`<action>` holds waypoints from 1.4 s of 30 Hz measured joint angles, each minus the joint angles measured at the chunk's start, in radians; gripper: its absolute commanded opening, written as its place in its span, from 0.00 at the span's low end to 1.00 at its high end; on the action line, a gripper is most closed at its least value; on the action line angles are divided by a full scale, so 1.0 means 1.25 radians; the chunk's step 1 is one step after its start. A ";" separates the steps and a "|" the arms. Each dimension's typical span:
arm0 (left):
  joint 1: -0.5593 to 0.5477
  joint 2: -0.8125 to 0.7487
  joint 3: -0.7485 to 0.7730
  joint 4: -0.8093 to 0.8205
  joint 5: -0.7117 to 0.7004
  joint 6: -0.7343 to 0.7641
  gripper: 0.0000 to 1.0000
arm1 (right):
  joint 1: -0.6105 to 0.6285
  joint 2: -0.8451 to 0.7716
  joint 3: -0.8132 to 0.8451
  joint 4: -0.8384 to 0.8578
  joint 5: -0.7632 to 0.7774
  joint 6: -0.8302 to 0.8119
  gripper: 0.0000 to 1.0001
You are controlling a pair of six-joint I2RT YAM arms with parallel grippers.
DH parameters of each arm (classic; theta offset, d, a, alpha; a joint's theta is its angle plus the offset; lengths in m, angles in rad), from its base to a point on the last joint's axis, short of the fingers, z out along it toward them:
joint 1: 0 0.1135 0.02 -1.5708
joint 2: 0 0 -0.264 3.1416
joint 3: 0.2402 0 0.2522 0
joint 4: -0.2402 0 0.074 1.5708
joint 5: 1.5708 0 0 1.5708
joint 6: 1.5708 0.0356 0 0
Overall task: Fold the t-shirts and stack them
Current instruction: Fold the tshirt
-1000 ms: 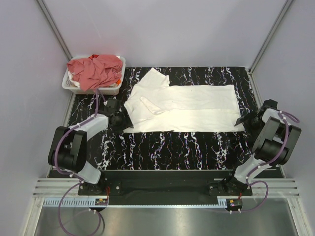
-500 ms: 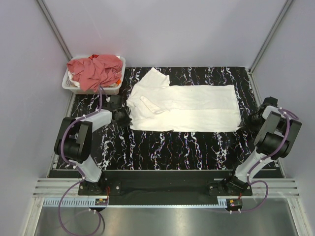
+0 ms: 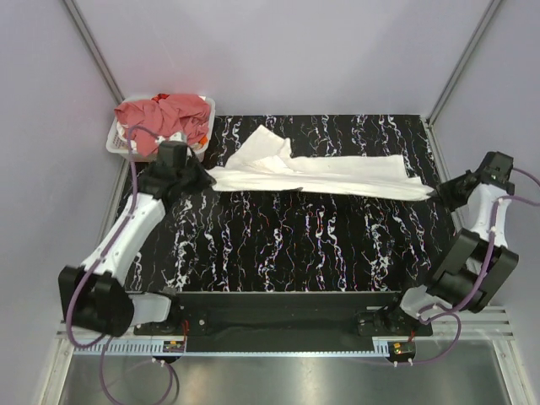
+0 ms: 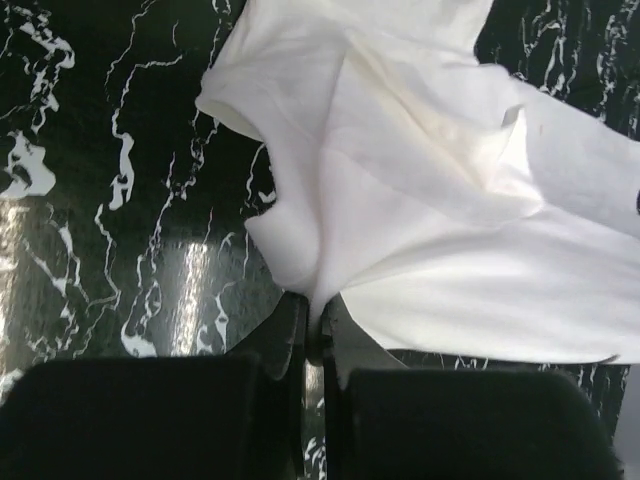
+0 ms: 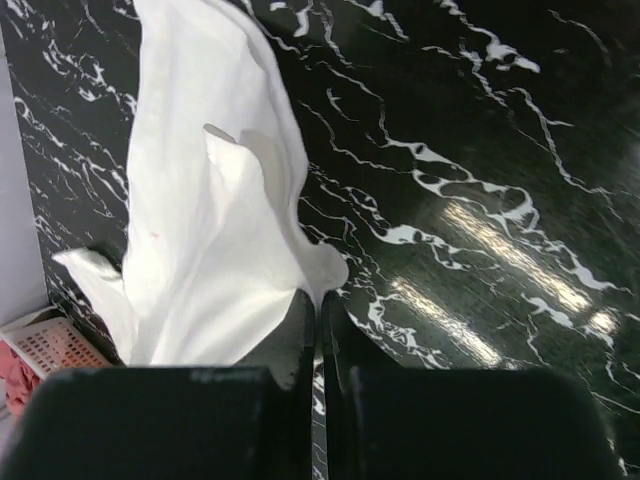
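**Top view.** The white t-shirt (image 3: 325,173) spans the far half of the black marbled worktop (image 3: 287,253) as a narrow band stretched between the two arms. The left tool (image 3: 199,174) is at the band's left end and the right tool (image 3: 437,193) is at its right end. A loose flap of the cloth rises toward the far edge near the left end. The white basket (image 3: 116,143) stands at the far left corner of the worktop. The salmon-red t-shirts (image 3: 160,114) are heaped in it, and the left arm's wrist is just beside it.

**Left wrist view.** The left tool (image 4: 312,335) is clamped on the white t-shirt (image 4: 440,200), with its fingers (image 4: 292,335) pressed together on a pinch of the cloth's near edge. The cloth fans out from that pinch in soft folds over the worktop (image 4: 100,200).

**Right wrist view.** The right tool (image 5: 313,320) is clamped on the white t-shirt (image 5: 210,220), its fingers together on a bunched corner. The cloth runs away from the tool in a long creased strip. The basket (image 5: 45,345) shows at the lower left edge with a sliver of salmon-red cloth in it.
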 measured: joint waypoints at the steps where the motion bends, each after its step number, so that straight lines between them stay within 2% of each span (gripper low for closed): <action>1: 0.002 -0.039 -0.027 0.006 0.002 -0.003 0.00 | -0.010 -0.021 -0.021 0.000 -0.001 -0.001 0.00; 4: 0.002 -0.096 -0.154 0.031 0.005 -0.011 0.00 | -0.024 -0.027 -0.121 0.016 -0.002 -0.002 0.00; 10: 0.007 -0.058 -0.402 -0.001 0.005 -0.032 0.00 | -0.024 0.026 -0.260 -0.004 0.018 0.000 0.00; 19: 0.008 -0.153 -0.439 -0.004 0.010 -0.049 0.01 | -0.028 -0.062 -0.277 -0.016 0.070 0.022 0.00; 27: 0.008 -0.232 -0.490 -0.013 0.027 -0.078 0.03 | -0.073 -0.207 -0.370 -0.058 0.134 0.062 0.00; 28: 0.008 -0.244 -0.496 -0.018 0.030 -0.085 0.04 | -0.078 -0.231 -0.381 -0.067 0.144 0.070 0.03; 30: 0.006 -0.273 -0.503 -0.037 0.031 -0.107 0.10 | -0.082 -0.279 -0.396 -0.086 0.157 0.095 0.18; 31: 0.006 -0.288 -0.508 -0.042 0.033 -0.120 0.19 | -0.082 -0.303 -0.402 -0.093 0.162 0.109 0.47; 32: 0.004 -0.309 -0.513 -0.049 0.035 -0.131 0.36 | -0.083 -0.326 -0.407 -0.097 0.163 0.126 0.60; 33: 0.003 -0.330 -0.518 -0.058 0.038 -0.143 0.46 | -0.083 -0.349 -0.412 -0.099 0.164 0.140 0.71; 34: 0.003 -0.350 -0.521 -0.069 0.044 -0.157 0.52 | -0.084 -0.370 -0.416 -0.102 0.164 0.152 0.88; 35: 0.003 -0.370 -0.521 -0.078 0.048 -0.168 0.63 | -0.084 -0.386 -0.417 -0.103 0.164 0.162 0.92; 36: 0.003 -0.389 -0.517 -0.092 0.049 -0.171 0.66 | -0.084 -0.395 -0.417 -0.103 0.164 0.161 0.95; 39: 0.003 -0.417 -0.465 -0.157 0.039 -0.154 0.71 | -0.084 -0.401 -0.410 -0.093 0.137 0.166 0.96; 42: 0.003 -0.404 -0.337 -0.196 0.019 -0.088 0.71 | -0.077 -0.333 -0.361 -0.057 0.066 0.154 0.96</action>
